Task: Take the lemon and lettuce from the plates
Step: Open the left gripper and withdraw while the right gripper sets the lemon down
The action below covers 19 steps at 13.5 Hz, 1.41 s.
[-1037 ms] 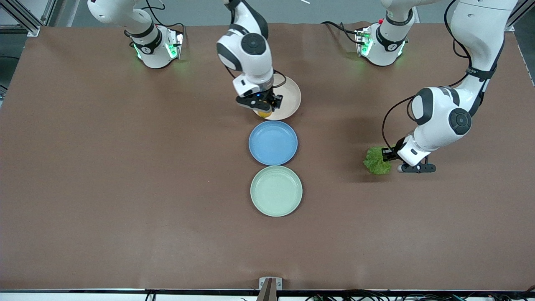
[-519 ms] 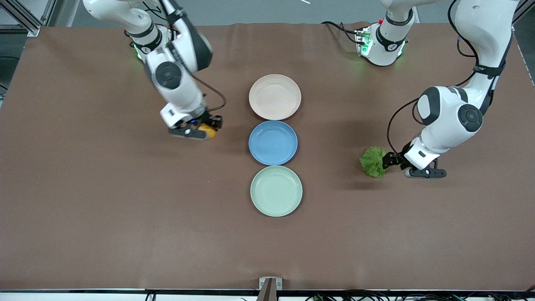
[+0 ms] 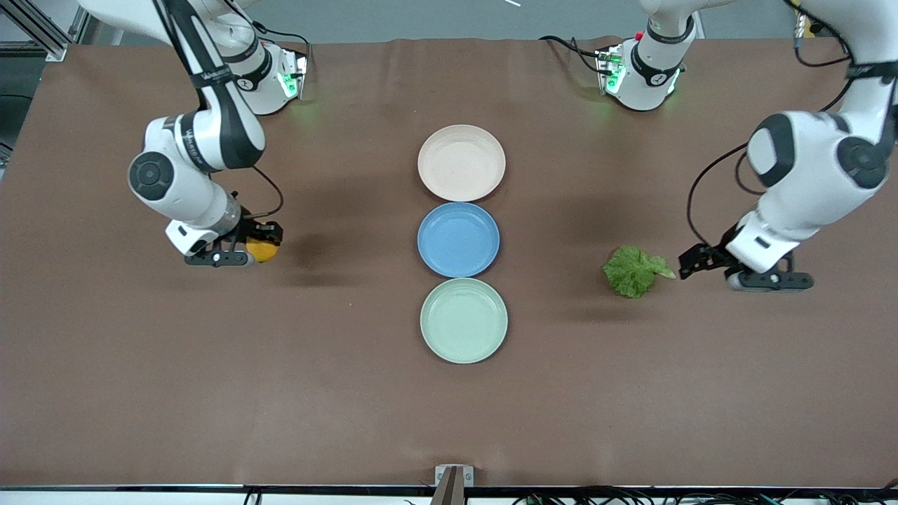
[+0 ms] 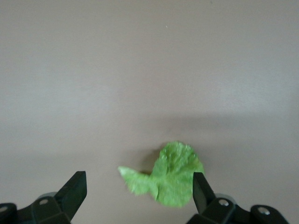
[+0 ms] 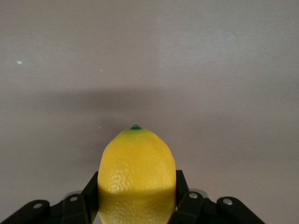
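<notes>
The lemon (image 3: 262,250) sits pinched between the fingers of the right gripper (image 3: 242,252), stem end pointing away from the wrist, low over bare table toward the right arm's end. The lettuce (image 3: 633,270) lies flat on the table well below the spread left gripper (image 3: 708,266), released. All plates (image 3: 461,135) stand empty.

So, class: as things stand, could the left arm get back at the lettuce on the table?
Probably yes. The lettuce lies flat on the bare table, and the left gripper is well above it, open, with nothing between them. The plates stand well out of the way.
</notes>
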{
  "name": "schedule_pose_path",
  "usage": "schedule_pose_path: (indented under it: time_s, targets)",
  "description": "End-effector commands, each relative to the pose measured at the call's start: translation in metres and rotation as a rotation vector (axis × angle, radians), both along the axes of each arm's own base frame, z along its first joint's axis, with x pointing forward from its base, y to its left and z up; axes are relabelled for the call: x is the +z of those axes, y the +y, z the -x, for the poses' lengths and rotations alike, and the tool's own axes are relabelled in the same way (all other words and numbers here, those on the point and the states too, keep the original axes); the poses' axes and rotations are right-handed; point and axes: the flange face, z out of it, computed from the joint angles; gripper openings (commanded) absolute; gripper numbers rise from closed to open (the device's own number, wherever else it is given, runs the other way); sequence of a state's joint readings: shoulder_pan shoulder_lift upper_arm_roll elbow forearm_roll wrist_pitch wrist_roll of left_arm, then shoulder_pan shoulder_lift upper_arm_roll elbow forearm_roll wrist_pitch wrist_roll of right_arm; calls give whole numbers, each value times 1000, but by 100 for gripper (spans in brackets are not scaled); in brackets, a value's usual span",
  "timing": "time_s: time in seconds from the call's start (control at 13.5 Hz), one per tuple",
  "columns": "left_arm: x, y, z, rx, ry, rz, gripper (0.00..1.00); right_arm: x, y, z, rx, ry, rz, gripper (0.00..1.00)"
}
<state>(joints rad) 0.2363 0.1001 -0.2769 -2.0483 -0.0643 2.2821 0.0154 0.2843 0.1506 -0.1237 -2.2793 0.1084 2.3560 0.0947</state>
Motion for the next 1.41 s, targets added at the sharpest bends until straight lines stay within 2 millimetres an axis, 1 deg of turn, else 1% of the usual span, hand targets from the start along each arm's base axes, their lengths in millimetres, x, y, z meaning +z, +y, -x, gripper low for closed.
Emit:
schedule_pose_path:
  time_s: [0.0, 0.07, 0.22, 0.37, 0.44, 0.52, 0.59, 0.67, 0.74, 0.81, 0.96, 1.11, 1.19, 1.26, 1.33]
  targets:
    - [76, 8, 15, -1, 1, -33, 100, -38, -20, 7, 47, -25, 10, 1]
    - [101, 10, 18, 1, 15, -31, 100, -53, -25, 7, 58, -25, 15, 1]
    - [153, 10, 17, -5, 44, -27, 100, -77, -34, 6, 81, -17, 20, 2]
    - [193, 9, 22, -6, 52, -26, 100, -91, -39, 6, 90, -20, 24, 2]
    - [207, 9, 24, -8, 55, -26, 100, -95, -43, 6, 87, -20, 26, 2]
    - [222, 9, 26, -10, 52, -27, 100, -101, -43, 7, 87, -19, 28, 5]
    - [226, 10, 28, -7, 58, -21, 100, -103, -43, 7, 87, -16, 29, 11]
    - [232, 12, 27, -21, 43, -21, 100, -102, -43, 7, 90, -16, 28, 35]
    - [234, 13, 25, -15, 40, -22, 100, -101, -42, 6, 115, -16, 27, 97]
    - [236, 11, 25, -12, 38, -24, 100, -99, -43, 3, 132, -18, 24, 100]
    - [235, 10, 26, -10, 41, -28, 100, -90, -44, -4, 133, -25, 20, 100]
    - [236, 14, 26, -7, 41, -29, 100, -74, -40, -14, 129, -6, 8, 100]
    - [236, 15, 26, -6, 41, -30, 100, -60, -40, -22, 127, 12, 1, 100]
    - [234, 16, 26, -4, 44, -31, 100, -41, -42, -36, 123, 32, -6, 100]
    - [235, 16, 26, -6, 47, -32, 100, -17, -46, -54, 118, 59, -15, 100]
